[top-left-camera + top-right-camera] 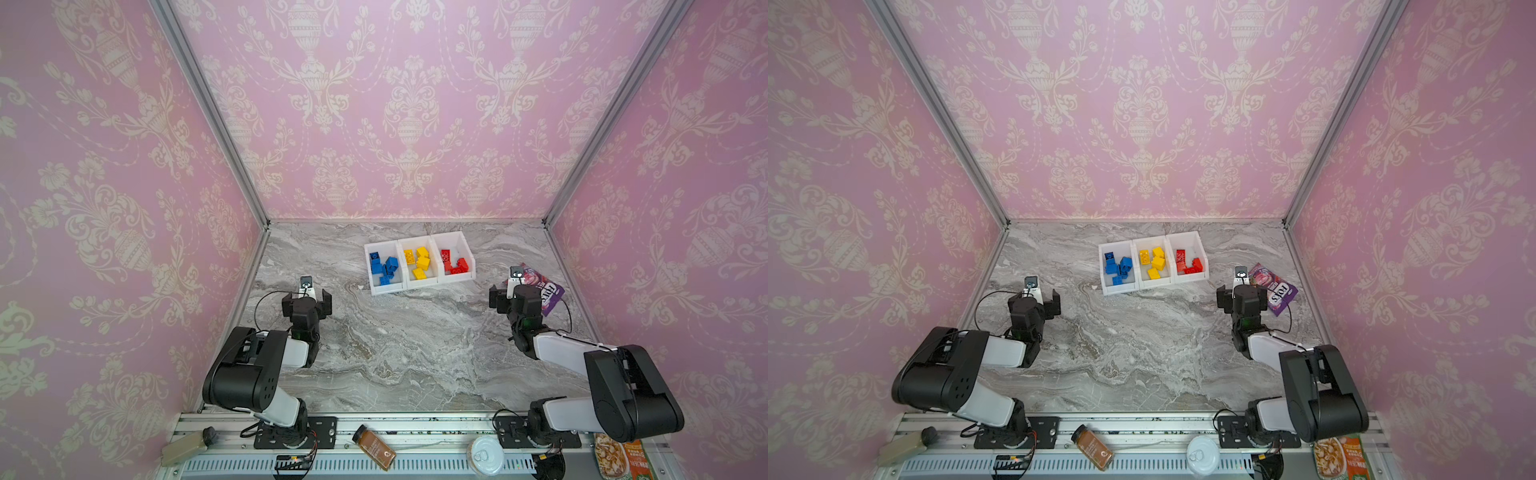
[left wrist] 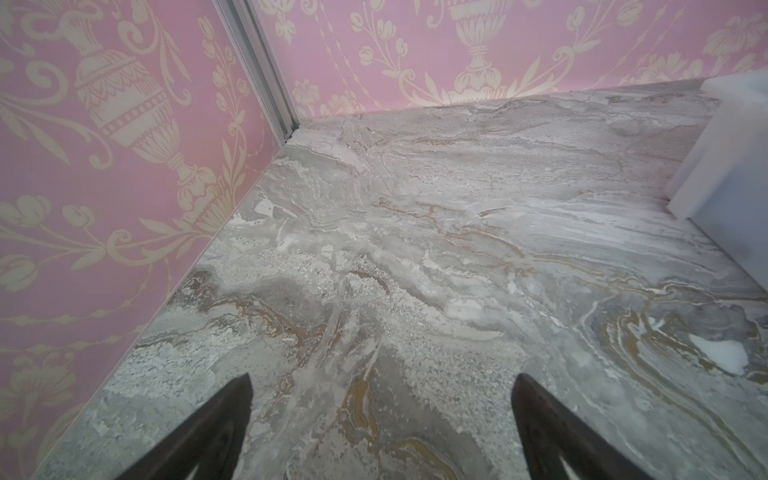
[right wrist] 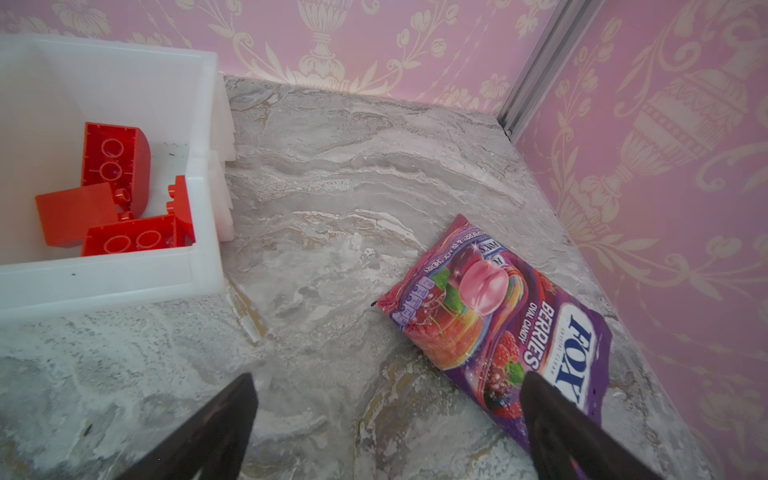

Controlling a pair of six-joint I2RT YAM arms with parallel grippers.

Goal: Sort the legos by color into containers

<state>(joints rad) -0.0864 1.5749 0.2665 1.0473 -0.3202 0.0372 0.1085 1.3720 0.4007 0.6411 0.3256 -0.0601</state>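
Sorted by colour: we find the legos (image 1: pixel 423 262) lying blue, yellow and red in the three containers (image 1: pixel 419 285), none loose on the worktop (image 1: pixel 415 353). Left gripper (image 2: pixel 382 378) and right gripper (image 3: pixel 386 378) hang spread, empty. Sorting looks finished; only a retreat remains, we judge.
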